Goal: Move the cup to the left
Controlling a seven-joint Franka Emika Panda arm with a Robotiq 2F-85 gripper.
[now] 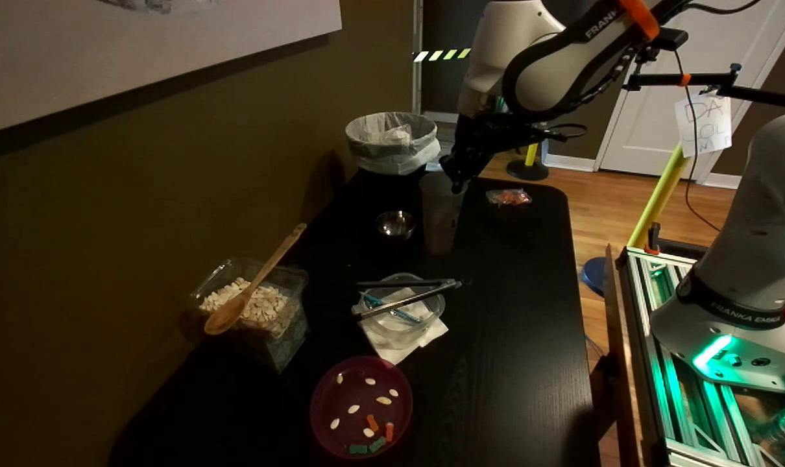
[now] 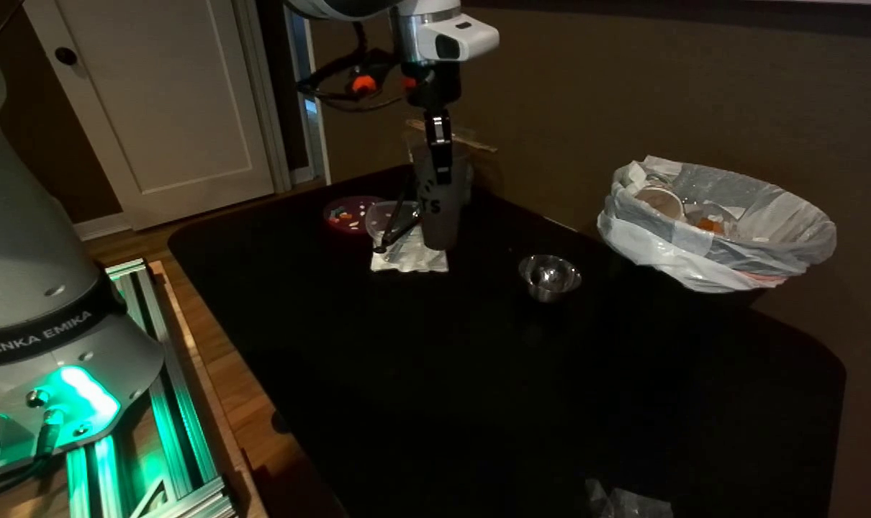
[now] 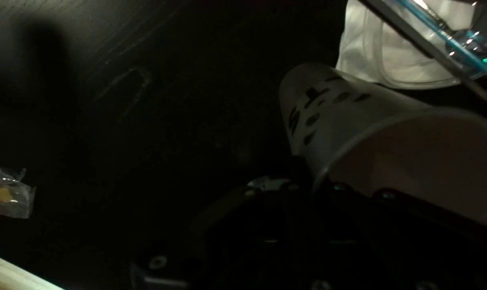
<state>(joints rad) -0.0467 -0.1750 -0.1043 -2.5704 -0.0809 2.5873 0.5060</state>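
And the pincer (image 2: 443,173) has the greyish cup (image 3: 348,106) pinched at its rim, roughly upright, the shiny metal bowl (image 1: 396,226) nearby on the black surface (image 2: 421,360)!

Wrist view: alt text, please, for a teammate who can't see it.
Gripper holding a greyish, dark-lettered cup by its rim, mouth toward the camera. Tongs and a white napkin show at upper right; a clear packet with orange and yellow inside lies far left, on the dark table.
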